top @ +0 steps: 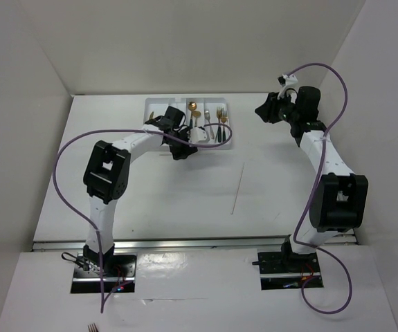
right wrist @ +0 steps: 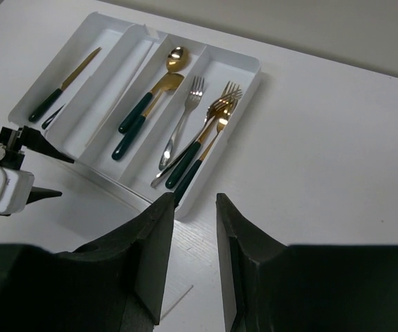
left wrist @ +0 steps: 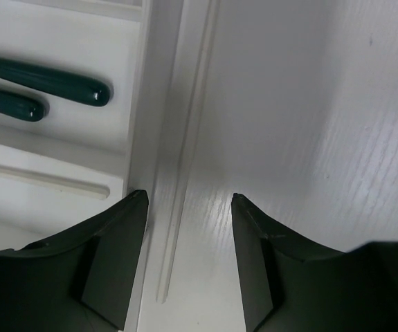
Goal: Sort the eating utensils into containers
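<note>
The white tray (top: 150,104) of containers lies at the back of the table, with gold and teal forks (right wrist: 205,138), a silver fork (right wrist: 181,121), a gold spoon (right wrist: 150,97) and a knife (right wrist: 64,86) sorted in its compartments. My left gripper (left wrist: 189,197) is open, low at the tray's near edge (left wrist: 138,104). A thin pale stick (left wrist: 178,207) lies on the table between its jaws, alongside the tray wall. My right gripper (right wrist: 195,199) hangs open and empty, high to the right of the tray (right wrist: 254,66). Another pale stick (top: 237,188) lies mid-table.
Two teal handles (left wrist: 53,81) rest in the compartment behind and slightly right of my left gripper. The left arm (top: 105,173) reaches diagonally across the table's left half. White walls close in the back and both sides.
</note>
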You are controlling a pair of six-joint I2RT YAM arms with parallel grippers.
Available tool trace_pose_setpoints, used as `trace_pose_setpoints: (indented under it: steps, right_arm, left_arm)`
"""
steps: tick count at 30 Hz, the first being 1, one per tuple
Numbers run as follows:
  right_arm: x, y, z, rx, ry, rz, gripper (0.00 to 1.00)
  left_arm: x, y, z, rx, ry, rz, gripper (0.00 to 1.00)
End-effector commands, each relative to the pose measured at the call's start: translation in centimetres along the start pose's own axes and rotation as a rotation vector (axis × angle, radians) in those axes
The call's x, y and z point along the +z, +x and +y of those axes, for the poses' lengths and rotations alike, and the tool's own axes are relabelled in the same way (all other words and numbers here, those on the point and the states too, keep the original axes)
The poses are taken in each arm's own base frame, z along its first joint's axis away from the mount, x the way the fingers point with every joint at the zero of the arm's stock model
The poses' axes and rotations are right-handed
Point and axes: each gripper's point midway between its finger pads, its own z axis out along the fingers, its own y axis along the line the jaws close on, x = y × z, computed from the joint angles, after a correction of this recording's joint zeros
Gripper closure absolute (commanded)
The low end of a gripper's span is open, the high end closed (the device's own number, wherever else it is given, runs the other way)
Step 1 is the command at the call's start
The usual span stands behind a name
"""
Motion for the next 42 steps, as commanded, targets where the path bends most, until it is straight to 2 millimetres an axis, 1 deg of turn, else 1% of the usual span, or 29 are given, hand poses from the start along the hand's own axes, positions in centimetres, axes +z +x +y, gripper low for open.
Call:
trace_pose_setpoints:
  steps: [1, 2, 3, 4, 5, 7, 9, 11, 12, 13, 14, 16, 17, 18, 19, 20, 23, 25, 26, 28, 29, 32, 33, 36, 38, 39, 40, 41, 42]
  right_arm:
    - [-0.4, -1.3, 0.2, -0.020, -0.008, -0.029, 0.63]
    - [-0.4, -1.3, 0.2, -0.020, -0.008, -0.029, 0.63]
    - [-0.5, -0.8, -0.4, -0.007, 0.002, -0.016, 0.63]
    - [-0.5, -1.2, -0.4, -0.012, 0.002, -0.023, 0.63]
    - [-0.3, -0.9, -0.5, -0.007, 0.002, -0.016, 0.63]
    - [-0.3, -1.1, -0.5, -0.007, 0.002, -0.015, 0.63]
    - [-0.2, -0.7, -1.1, 0.001, 0.011, -0.008, 0.63]
    - [-0.3, -0.9, -1.0, 0.001, 0.011, -0.008, 0.63]
    - [-0.1, -0.6, -1.2, -0.004, 0.011, -0.001, 0.63]
    - [-0.1, -0.6, -1.2, -0.004, 0.011, -0.001, 0.63]
    - [-0.1, -0.9, -1.2, -0.005, 0.011, -0.002, 0.63]
    - [-0.1, -0.5, -1.8, -0.006, 0.020, 0.005, 0.64]
    - [-0.1, -0.7, -1.6, -0.006, 0.011, 0.005, 0.64]
    - [0.1, -0.3, -1.7, 0.000, 0.011, 0.013, 0.64]
    - [0.1, -0.3, -1.7, 0.000, 0.011, 0.013, 0.64]
    - [0.1, -0.7, -1.7, -0.006, 0.011, 0.005, 0.64]
    - [0.3, -0.4, -1.9, 0.000, 0.011, 0.013, 0.64]
    - [0.5, -0.5, -2.0, 0.000, 0.011, 0.013, 0.64]
    - [0.5, -0.5, -2.0, 0.000, 0.011, 0.013, 0.64]
    - [0.7, -0.3, -2.0, 0.005, 0.001, 0.020, 0.65]
    - [0.7, -0.3, -2.0, 0.005, 0.001, 0.020, 0.65]
    - [0.7, -0.3, -2.0, 0.005, 0.001, 0.020, 0.65]
    - [0.7, -0.3, -1.8, 0.005, -0.008, 0.020, 0.65]
    - [0.5, -0.3, -1.7, 0.005, -0.008, 0.020, 0.65]
    - [0.5, -0.5, -1.7, 0.000, -0.008, 0.013, 0.65]
    - [0.3, -0.4, -1.6, 0.000, -0.008, 0.013, 0.65]
    - [0.3, -0.4, -1.4, 0.000, -0.019, 0.012, 0.65]
    - [0.3, -0.4, -1.4, 0.010, -0.019, 0.012, 0.65]
    - [0.3, -0.4, -1.4, 0.011, -0.019, 0.012, 0.65]
  left_arm:
    - [0.7, -0.5, 0.5, 0.012, 0.033, -0.043, 0.35]
    - [0.6, -0.8, 0.7, 0.006, 0.027, -0.048, 0.35]
    - [0.6, -0.8, 0.7, 0.006, 0.027, -0.048, 0.35]
    - [0.9, -0.1, 0.8, -0.005, 0.029, -0.040, 0.34]
    - [0.9, -0.1, 0.8, -0.005, 0.029, -0.040, 0.34]
    - [1.2, 0.2, 0.7, -0.008, 0.036, -0.034, 0.34]
    - [1.8, 0.9, 0.5, -0.033, 0.051, -0.030, 0.34]
    - [2.0, 0.7, 0.6, -0.033, 0.057, -0.039, 0.34]
    - [2.5, 1.1, 0.4, -0.038, 0.066, -0.031, 0.34]
    - [2.2, 1.1, 0.6, -0.045, 0.070, -0.040, 0.34]
    - [2.5, 1.1, 0.7, -0.046, 0.071, -0.039, 0.34]
    - [2.9, 1.5, 0.2, -0.054, 0.095, -0.037, 0.34]
    - [2.8, 1.1, 0.1, -0.055, 0.104, -0.045, 0.34]
    - [2.7, 0.5, 0.1, -0.063, 0.115, -0.071, 0.34]
    - [2.6, 0.5, -0.4, -0.069, 0.134, -0.072, 0.34]
    - [2.4, 0.1, -0.4, -0.069, 0.140, -0.083, 0.34]
    - [2.2, 0.0, -1.9, -0.091, 0.208, -0.098, 0.35]
    - [1.3, -0.6, -2.5, -0.099, 0.234, -0.110, 0.37]
    - [1.2, -0.8, -2.9, -0.105, 0.255, -0.122, 0.37]
    - [0.0, -1.3, -3.5, -0.107, 0.270, -0.138, 0.38]
    - [0.1, -0.7, -4.5, -0.125, 0.301, -0.124, 0.38]
    - [-1.2, -0.8, -5.9, -0.126, 0.340, -0.133, 0.39]
    - [-1.4, -0.7, -6.1, -0.126, 0.341, -0.132, 0.41]
    - [-2.2, -0.6, -7.0, -0.126, 0.346, -0.140, 0.43]
    - [-2.6, -0.7, -7.1, -0.125, 0.328, -0.154, 0.44]
    - [-2.7, -0.5, -7.0, -0.118, 0.312, -0.150, 0.44]
    - [-2.7, -0.1, -7.5, -0.104, 0.294, -0.127, 0.44]
    - [-2.5, -0.1, -6.9, -0.087, 0.261, -0.134, 0.43]
    - [-2.2, 0.4, -6.8, -0.085, 0.249, -0.123, 0.42]
